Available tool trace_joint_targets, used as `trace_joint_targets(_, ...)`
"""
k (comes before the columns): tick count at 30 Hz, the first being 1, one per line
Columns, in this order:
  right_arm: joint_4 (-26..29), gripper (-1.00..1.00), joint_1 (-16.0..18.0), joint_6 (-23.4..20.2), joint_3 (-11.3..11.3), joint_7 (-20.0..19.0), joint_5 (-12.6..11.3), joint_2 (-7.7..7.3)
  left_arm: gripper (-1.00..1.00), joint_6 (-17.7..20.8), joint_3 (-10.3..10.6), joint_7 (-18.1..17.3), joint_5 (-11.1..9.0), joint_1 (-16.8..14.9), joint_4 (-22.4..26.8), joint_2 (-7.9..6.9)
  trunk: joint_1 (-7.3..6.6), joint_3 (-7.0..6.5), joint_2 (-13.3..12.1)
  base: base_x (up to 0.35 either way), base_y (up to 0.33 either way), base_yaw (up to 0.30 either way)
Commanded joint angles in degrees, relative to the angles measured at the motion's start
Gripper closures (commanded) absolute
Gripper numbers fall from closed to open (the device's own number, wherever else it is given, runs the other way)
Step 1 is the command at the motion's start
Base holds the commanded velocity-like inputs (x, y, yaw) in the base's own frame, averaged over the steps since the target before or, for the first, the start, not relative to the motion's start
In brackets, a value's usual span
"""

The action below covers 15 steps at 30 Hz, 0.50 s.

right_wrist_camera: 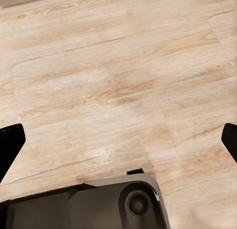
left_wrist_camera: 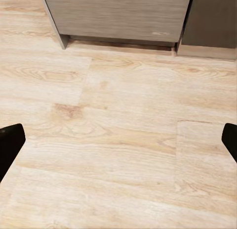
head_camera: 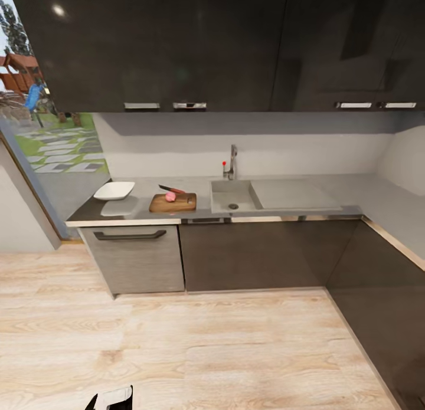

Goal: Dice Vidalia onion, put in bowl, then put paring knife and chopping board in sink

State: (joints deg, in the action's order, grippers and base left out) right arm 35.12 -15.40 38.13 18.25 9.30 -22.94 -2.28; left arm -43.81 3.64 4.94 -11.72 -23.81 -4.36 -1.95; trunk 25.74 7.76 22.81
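Head view: the Vidalia onion (head_camera: 170,196) sits on the chopping board (head_camera: 173,203) just left of the sink (head_camera: 234,196), paring knife (head_camera: 172,189) at the board's back edge, bowl (head_camera: 114,190) further left. The robot stands well back — close in squarely before reaching.

Left wrist view: left gripper (left_wrist_camera: 118,140) spread wide over the floor (left_wrist_camera: 123,120).

Right wrist view: right gripper (right_wrist_camera: 118,140) likewise apart — nothing held.
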Motion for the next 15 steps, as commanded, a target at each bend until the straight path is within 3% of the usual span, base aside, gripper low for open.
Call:
trace_joint_targets(1,0.1,-1.00,0.0,0.1,0.5,0.5,-0.3,-0.10,-1.00,-0.3,0.4,0.3,-0.1,-0.1,-0.2,0.02,0.04,0.01,0.1,0.000,0.000,0.000)
trace_joint_targets(15,0.0,-1.00,0.0,0.1,0.5,0.5,-0.3,-0.10,-1.00,-0.3,0.4,0.3,-0.1,-0.1,-0.2,0.02,0.04,-1.25,0.1,0.000,0.000,0.000)
